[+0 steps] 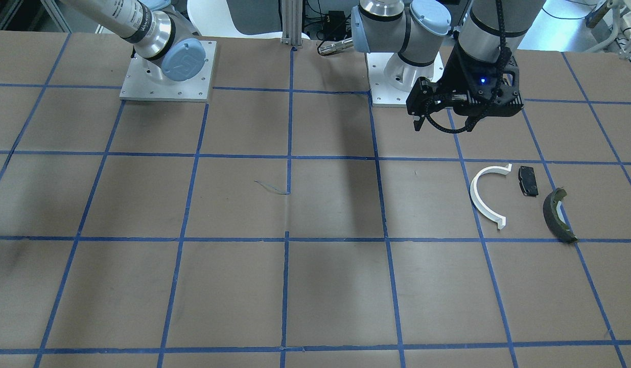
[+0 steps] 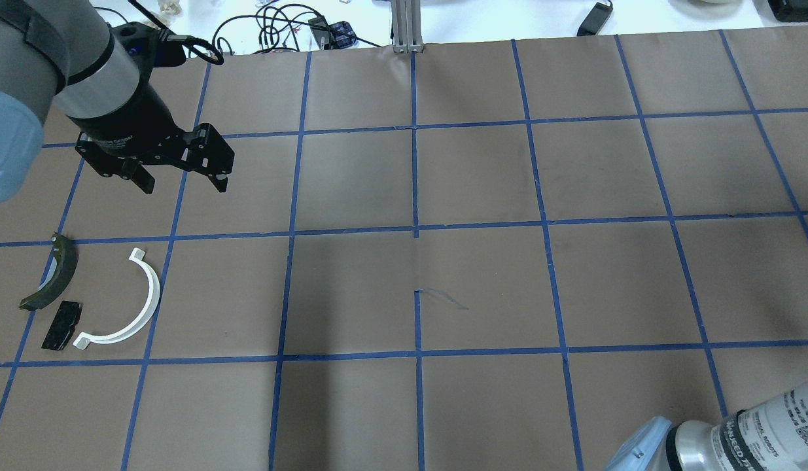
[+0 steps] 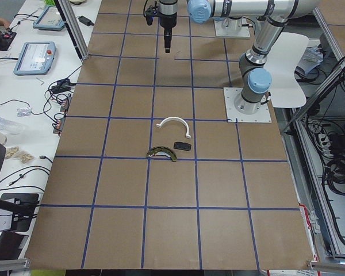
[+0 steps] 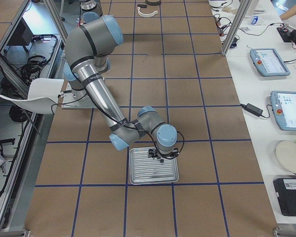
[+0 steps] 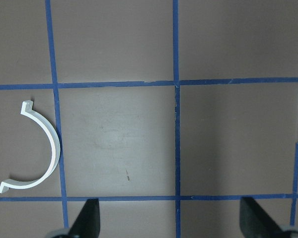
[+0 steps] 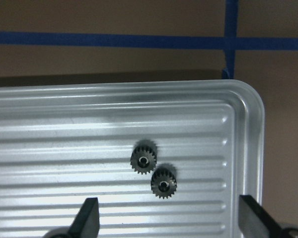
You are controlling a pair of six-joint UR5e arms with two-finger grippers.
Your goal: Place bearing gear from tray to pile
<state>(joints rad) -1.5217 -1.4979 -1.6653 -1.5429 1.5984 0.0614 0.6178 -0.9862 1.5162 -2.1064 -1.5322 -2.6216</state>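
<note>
On the tray (image 6: 253, 124) you have 2 bearing gears (image 6: 143, 159), small, dark and toothed. They lie flat on its ribbed floor not far from 1 rounded corner. They sit so close together that their teeth seem to meet, though I cannot tell whether they truly touch.

Your right gripper (image 6: 168, 199) hangs straight above the tray with its 2 fingers (image 6: 89, 215) spread wide, holding nothing. Both gears lie below, within the span of those fingers. The right arm's wrist sits just beside the tray.

At the far end of the table (image 2: 482, 176) from the tray you have the pile (image 1: 528, 180), 3 parts in all:
- 1 white half-ring arc (image 2: 154, 294), nearest the tray
- 1 flat black pad (image 2: 62, 325), just beside 1 end of the arc
- 1 dark olive shoe (image 2: 53, 275), farthest from the tray

The 3 lie near one another without touching.

Your left gripper (image 2: 184, 188) hovers above the table near the pile, on the side of the arc that faces the tray. Its 2 fingers are wide apart, with nothing between them.

Blue tape (image 2: 415, 176) marks the brown table into squares. Between the tray and the pile lies 1 thin blue mark (image 2: 443, 297) at a gap in a tape line. Well apart from the tray, on the bench along the table's edge, you have 2 pendants (image 4: 269, 61) with lit screens.
</note>
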